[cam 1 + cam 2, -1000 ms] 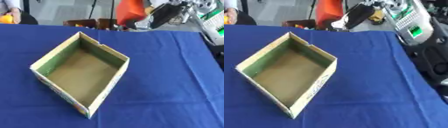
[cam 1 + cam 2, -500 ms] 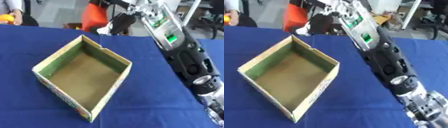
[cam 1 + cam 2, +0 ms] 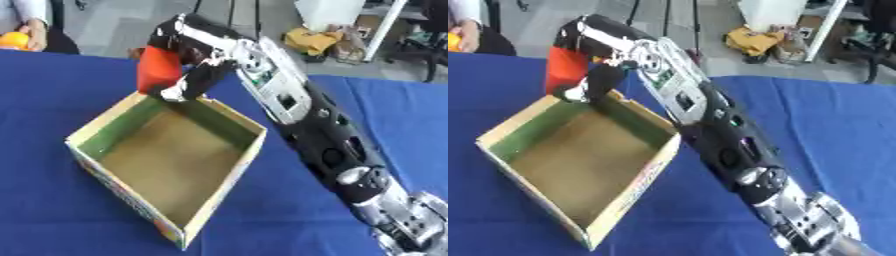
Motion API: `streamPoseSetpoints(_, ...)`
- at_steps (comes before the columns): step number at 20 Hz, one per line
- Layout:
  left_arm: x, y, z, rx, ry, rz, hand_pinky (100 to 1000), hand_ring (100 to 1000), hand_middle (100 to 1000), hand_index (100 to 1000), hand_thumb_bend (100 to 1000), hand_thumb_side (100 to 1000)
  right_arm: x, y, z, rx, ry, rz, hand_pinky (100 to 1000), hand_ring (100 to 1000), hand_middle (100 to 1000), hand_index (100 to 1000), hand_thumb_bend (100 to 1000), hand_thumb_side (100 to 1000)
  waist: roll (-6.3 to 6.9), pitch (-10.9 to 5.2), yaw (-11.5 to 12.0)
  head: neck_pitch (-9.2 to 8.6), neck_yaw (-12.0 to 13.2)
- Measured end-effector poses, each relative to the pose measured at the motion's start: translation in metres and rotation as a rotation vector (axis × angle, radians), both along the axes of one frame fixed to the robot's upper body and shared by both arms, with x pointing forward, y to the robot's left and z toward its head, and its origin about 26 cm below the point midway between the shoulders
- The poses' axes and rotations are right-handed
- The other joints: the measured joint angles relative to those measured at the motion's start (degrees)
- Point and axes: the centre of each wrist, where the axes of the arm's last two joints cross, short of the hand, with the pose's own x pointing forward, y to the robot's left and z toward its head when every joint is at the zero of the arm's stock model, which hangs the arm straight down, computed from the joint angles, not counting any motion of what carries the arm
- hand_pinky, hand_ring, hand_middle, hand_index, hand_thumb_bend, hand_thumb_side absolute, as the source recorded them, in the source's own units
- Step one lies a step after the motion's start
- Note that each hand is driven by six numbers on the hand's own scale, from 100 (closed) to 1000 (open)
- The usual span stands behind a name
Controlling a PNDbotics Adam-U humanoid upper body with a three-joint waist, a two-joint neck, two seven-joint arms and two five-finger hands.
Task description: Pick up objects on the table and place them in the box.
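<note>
The blue cloth-covered table (image 3: 61,100) fills my view, and on it sits the open cardboard box with green inner walls and a brown floor (image 3: 166,155), empty as far as I can see. My long black-and-silver right arm (image 3: 324,145) now stretches diagonally across the table from the lower right; a second ago it was only at the far edge, and half a second ago it had just begun reaching in. That swing has carried my right hand (image 3: 197,60) to the box's far corner. Its fingers are curled round a red-orange block-shaped object (image 3: 157,70), which hangs just above the far rim rather than inside. I judge the carry is almost done: the object still needs to come a little further over the floor before I let go, or it may clip the wall. My left hand is out of sight.
</note>
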Motion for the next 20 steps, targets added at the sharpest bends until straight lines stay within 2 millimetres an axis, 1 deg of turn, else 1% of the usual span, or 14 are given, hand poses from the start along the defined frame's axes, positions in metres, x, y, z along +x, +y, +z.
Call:
streamPoseSetpoints(6, 0.001, -0.001, 0.003, -0.019, -0.029, -0.011, 553, 712, 822, 914, 100, 1000, 0.010, 0.008, -0.032, -0.056, 0.050, 0.002, 695, 543, 357, 414, 212, 201, 0.00, 0.20, 0.2, -0.23, -0.2)
streamPoseSetpoints(10, 0.001, -0.001, 0.004, -0.022, -0.037, -0.014, 554, 712, 821, 914, 100, 1000, 0.016, 0.011, -0.050, -0.106, 0.072, -0.004, 692, 548, 363, 418, 196, 198, 0.00, 0.34, 0.2, -0.26, -0.3)
streamPoseSetpoints(11, 0.001, -0.001, 0.004, -0.022, -0.038, -0.015, 553, 712, 821, 914, 100, 997, 0.017, 0.011, -0.054, -0.120, 0.075, -0.006, 694, 548, 363, 420, 224, 163, 0.00, 0.37, 0.2, -0.26, -0.2)
streamPoseSetpoints(12, 0.001, -0.001, 0.004, -0.023, -0.038, -0.016, 553, 712, 822, 914, 100, 1000, 0.018, 0.012, -0.058, -0.133, 0.079, -0.006, 695, 546, 365, 420, 195, 180, 0.00, 0.44, 0.1, -0.27, -0.2)
streamPoseSetpoints(15, 0.002, -0.002, 0.005, -0.022, -0.043, -0.018, 553, 712, 821, 914, 100, 1000, 0.021, 0.013, -0.071, -0.162, 0.111, -0.006, 693, 548, 369, 424, 190, 174, 0.00, 0.84, -0.1, -0.30, -0.2)
streamPoseSetpoints(17, 0.002, -0.002, 0.006, -0.022, -0.045, -0.019, 553, 712, 821, 914, 100, 1000, 0.023, 0.015, -0.075, -0.180, 0.121, -0.004, 693, 552, 374, 430, 191, 175, 0.00, 0.86, -0.1, -0.33, 0.0)
streamPoseSetpoints(20, 0.002, -0.002, 0.006, -0.021, -0.044, -0.019, 554, 711, 822, 914, 100, 1000, 0.023, 0.016, -0.076, -0.195, 0.117, 0.005, 700, 582, 417, 478, 167, 181, 0.00, 0.86, -0.2, -0.47, 0.2)
